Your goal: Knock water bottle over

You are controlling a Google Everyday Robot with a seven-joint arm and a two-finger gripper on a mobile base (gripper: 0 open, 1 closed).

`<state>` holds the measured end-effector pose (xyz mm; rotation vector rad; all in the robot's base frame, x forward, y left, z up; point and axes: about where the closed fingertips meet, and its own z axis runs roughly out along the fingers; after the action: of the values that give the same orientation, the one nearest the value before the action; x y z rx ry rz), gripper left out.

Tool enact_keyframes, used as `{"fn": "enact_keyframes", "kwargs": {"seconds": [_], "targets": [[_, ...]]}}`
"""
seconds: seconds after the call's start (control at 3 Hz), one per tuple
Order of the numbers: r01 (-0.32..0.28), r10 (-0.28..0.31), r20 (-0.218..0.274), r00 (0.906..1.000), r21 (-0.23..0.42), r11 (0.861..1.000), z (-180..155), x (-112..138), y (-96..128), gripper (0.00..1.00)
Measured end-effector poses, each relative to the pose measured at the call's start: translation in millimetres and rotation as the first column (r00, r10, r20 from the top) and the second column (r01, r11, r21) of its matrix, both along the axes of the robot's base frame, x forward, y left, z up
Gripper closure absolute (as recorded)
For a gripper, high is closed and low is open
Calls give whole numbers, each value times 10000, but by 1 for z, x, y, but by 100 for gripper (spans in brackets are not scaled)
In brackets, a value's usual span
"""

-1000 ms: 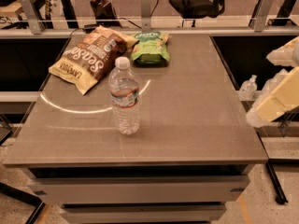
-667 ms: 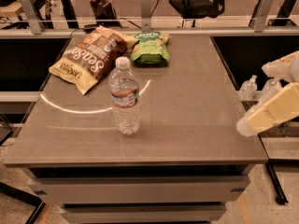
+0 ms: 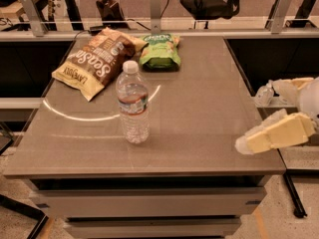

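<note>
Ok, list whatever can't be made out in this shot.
Camera view:
- Gripper, at the table's right edge near the front: its arm is cut off by the right frame edge.
- Water bottle: label print too small to read.
- Green snack bag: brand name too small to read.

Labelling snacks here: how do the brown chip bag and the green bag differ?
The brown chip bag is larger than the green bag. The brown chip bag lies slanted at far left; the green bag sits nearer the middle. Both lie flat behind the upright water bottle. The gripper hovers by the table's right edge.
</note>
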<state>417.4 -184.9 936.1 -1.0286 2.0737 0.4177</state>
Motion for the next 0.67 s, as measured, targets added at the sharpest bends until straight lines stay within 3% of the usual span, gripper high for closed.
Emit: {"fn": "enact_keyframes", "kwargs": {"seconds": [0.33,0.67], "targets": [[294,-340,542,9979,845,9960,-7,2,7,0],[652,-807,717,9942,1962,9784,-9,2,15,0]]}}
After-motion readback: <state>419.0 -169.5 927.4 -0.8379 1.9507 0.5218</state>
